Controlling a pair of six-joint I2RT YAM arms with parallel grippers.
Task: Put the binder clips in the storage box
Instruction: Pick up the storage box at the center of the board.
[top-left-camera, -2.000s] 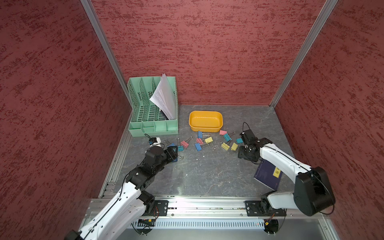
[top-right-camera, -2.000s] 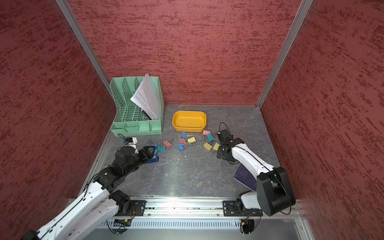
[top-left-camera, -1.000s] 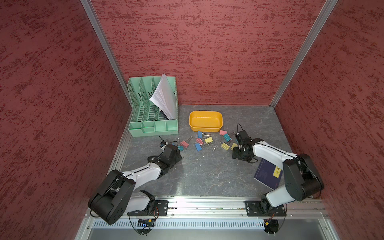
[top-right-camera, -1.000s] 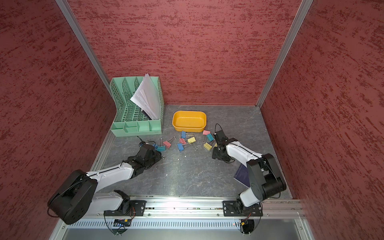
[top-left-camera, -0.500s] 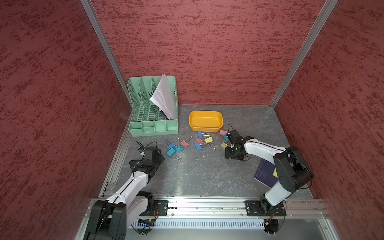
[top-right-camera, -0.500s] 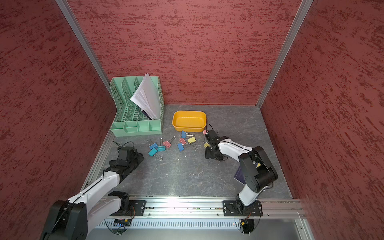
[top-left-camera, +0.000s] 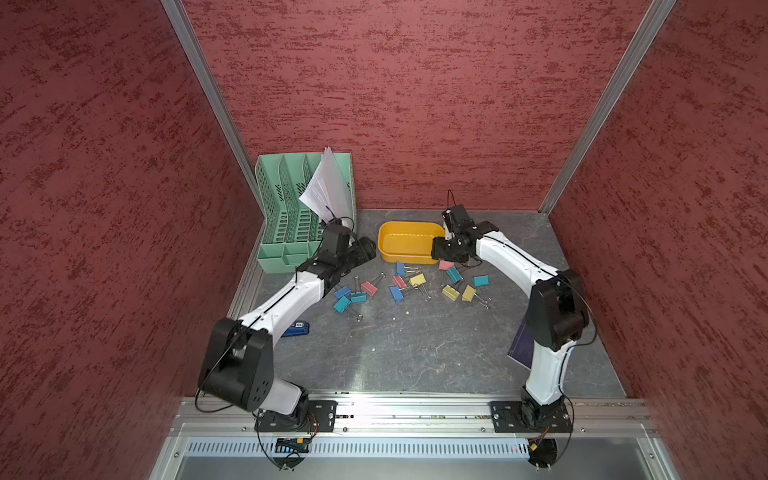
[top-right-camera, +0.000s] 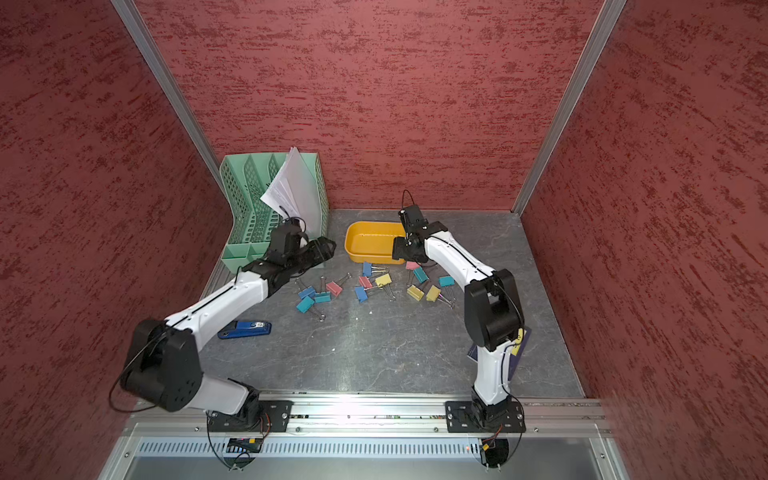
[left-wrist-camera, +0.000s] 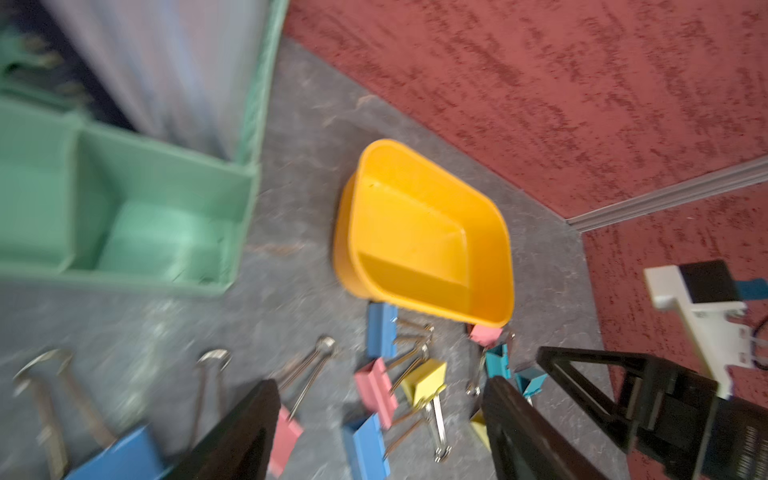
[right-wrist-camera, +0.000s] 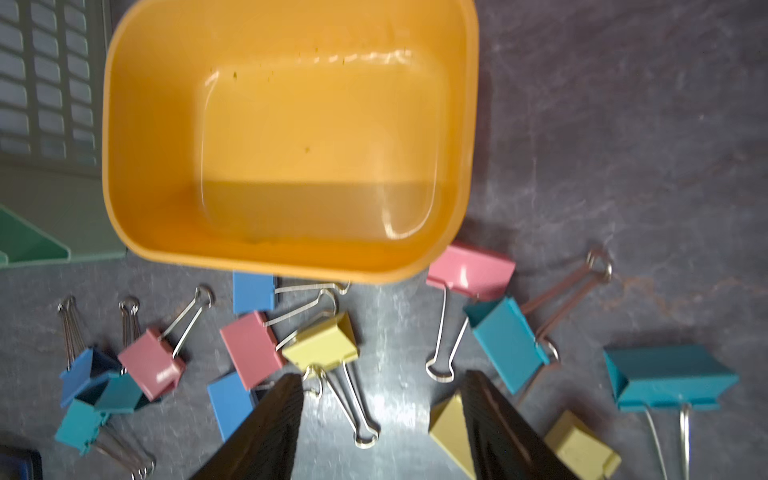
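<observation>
Far left, green file organizer. Just right of it, left gripper, jaws spread, gripping nothing. Then storage box at far centre. Binder clips scattered just nearer, on the table. Over the box's right end, right gripper, fingers apart, unladen.

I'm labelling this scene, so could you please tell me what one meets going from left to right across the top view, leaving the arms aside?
In a top view: mint-green file organizer → storage box → rightmost teal binder clip → dark blue notebook.
</observation>
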